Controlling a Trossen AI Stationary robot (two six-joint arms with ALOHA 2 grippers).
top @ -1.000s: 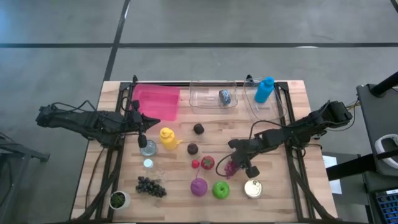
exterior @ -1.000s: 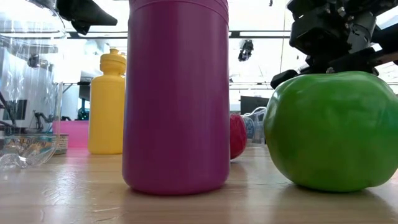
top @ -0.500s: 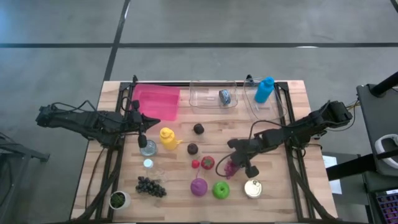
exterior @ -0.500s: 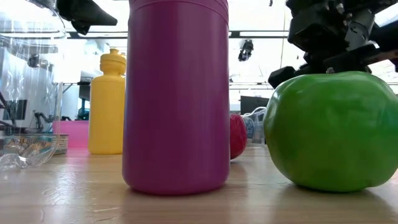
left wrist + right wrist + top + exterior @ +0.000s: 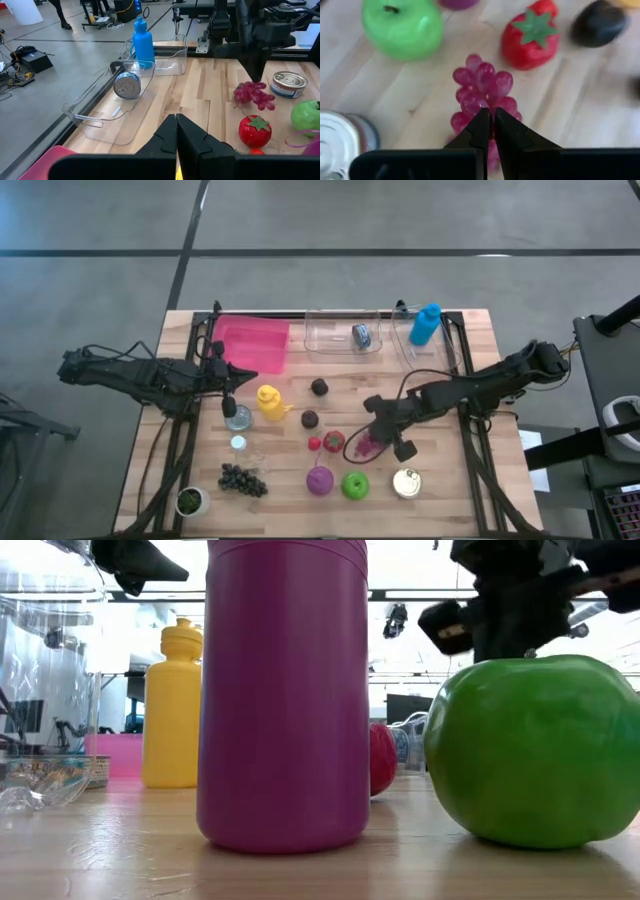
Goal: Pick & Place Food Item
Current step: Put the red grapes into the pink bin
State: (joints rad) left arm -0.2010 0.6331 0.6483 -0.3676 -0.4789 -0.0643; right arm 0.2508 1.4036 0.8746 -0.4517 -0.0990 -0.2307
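Right gripper (image 5: 490, 122): just above worktop (image 5: 470, 490) centre-right, fingers pinched tight on the stem end of the pink grape bunch (image 5: 482, 92) — that's a grip!
Grape bunch: just off the wood, strawberry (image 5: 532, 35) at its 9 o'clock in the high view, green apple (image 5: 402, 25) at 7, tin can (image 5: 406, 483) at 5.
Key relation: the bunch's long axis runs straight out from the fingers, in line with them; most of the cluster hangs beyond the tips, so the lift looks likely to let it swing.
Left gripper (image 5: 176, 131): parked at the worktop's 9 o'clock side near the yellow bottle (image 5: 268, 401), fingers shut, holding nothing.
Nearer arm: the right, no contest.
Possible drop spots: pink tray (image 5: 252, 343) at 11 o'clock, clear bins (image 5: 330, 335) at 12; which one, I can't tell.
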